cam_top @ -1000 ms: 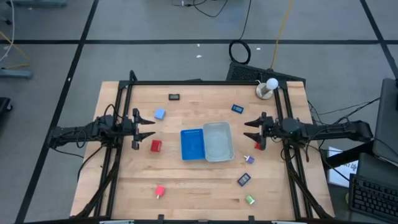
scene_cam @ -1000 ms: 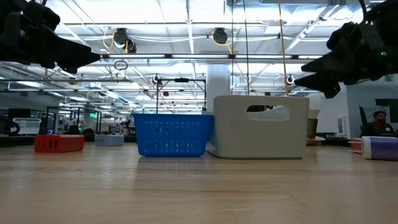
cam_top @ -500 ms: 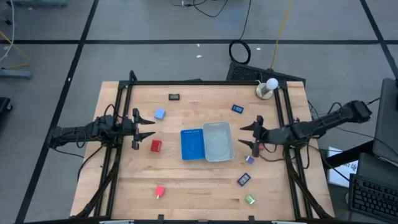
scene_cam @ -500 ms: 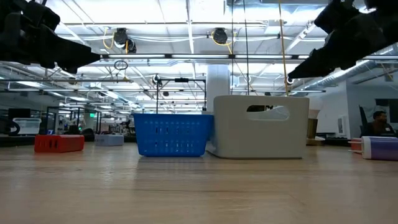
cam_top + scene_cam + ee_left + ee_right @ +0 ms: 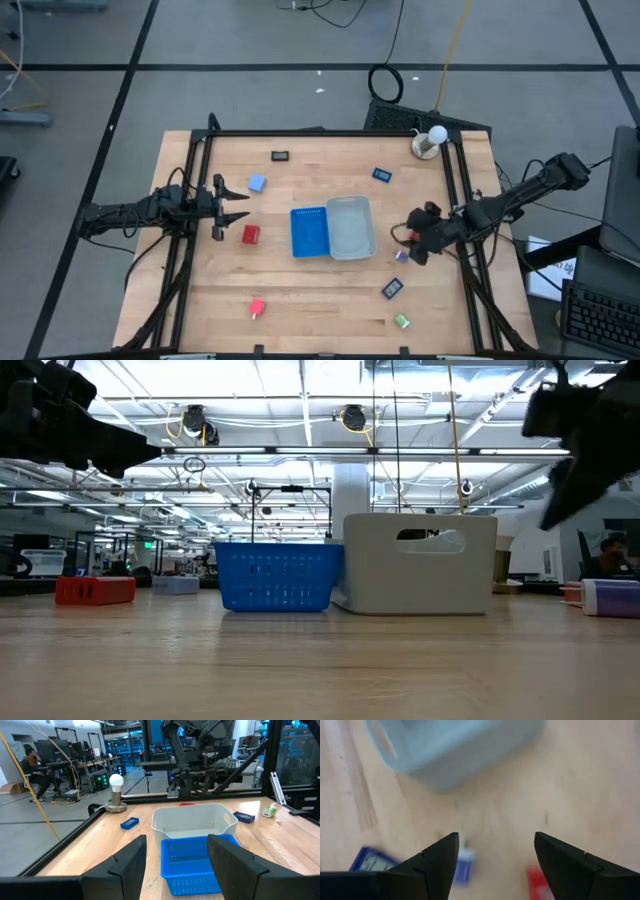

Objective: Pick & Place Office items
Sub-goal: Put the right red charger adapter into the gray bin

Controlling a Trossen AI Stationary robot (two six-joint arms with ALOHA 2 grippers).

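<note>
On the table (image 5: pixel 320 290), centre: a blue tray (image 5: pixel 310 231) and a clear tray (image 5: pixel 350 227) are set side by side, touching, probably so that either arm can reach them; both look unfilled.

Office items, all loose on the wood and none yet trayed:
- red block (image 5: pixel 250 234), just left of the blue tray;
- pale blue block (image 5: pixel 257 184), far-left;
- red piece (image 5: pixel 257 308), near-left;
- black rectangle (image 5: pixel 280 156), far edge;
- blue rectangle (image 5: pixel 382 175), far-right;
- small blue piece (image 5: pixel 401 256), right of the clear tray;
- dark rectangle (image 5: pixel 392 288) and green block (image 5: pixel 401 321), near-right.

Right gripper (image 5: pixel 418 243): fingers spread, nothing between them, tilted down over a red piece beside the small blue piece, which lies between the fingers in the wrist view — judged a reach for pickup.

Left gripper (image 5: pixel 232 206): fingers spread, nothing held, parked at the left edge facing the trays, waiting.
</note>
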